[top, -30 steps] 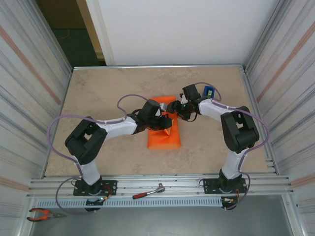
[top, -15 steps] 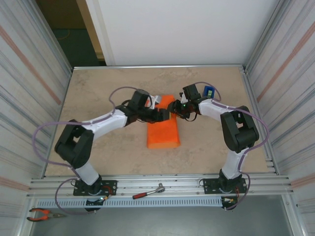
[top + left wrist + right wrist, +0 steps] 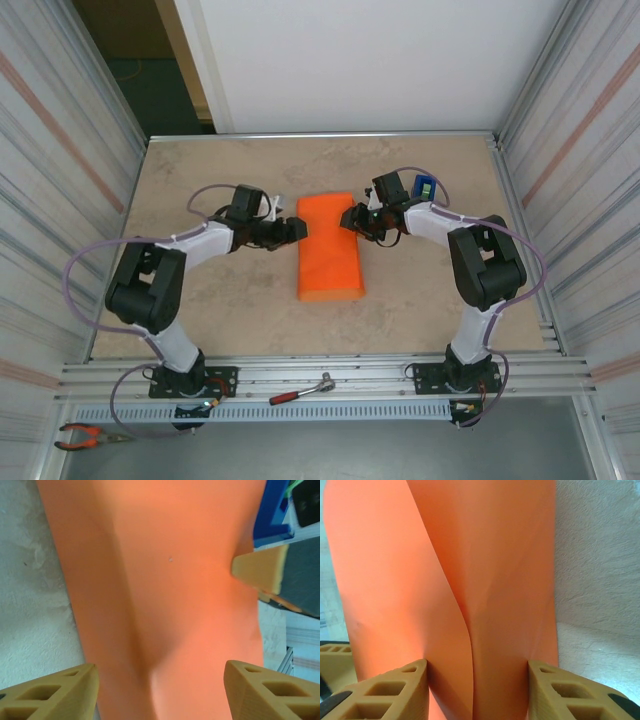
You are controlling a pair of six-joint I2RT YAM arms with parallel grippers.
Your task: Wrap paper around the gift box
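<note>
We see the paper [image 3: 331,258] folded into a long strip on the tabletop [image 3: 215,300].

Our left end effector [image 3: 293,229] sits just off the strip's left edge, fingers spread wide and holding nothing, with the paper directly ahead of it. Our right end effector [image 3: 350,217] is at the opposite edge, partly closed and gripping the paper, and the paper's overlapping seam runs out between its fingers [image 3: 390,692].
</note>
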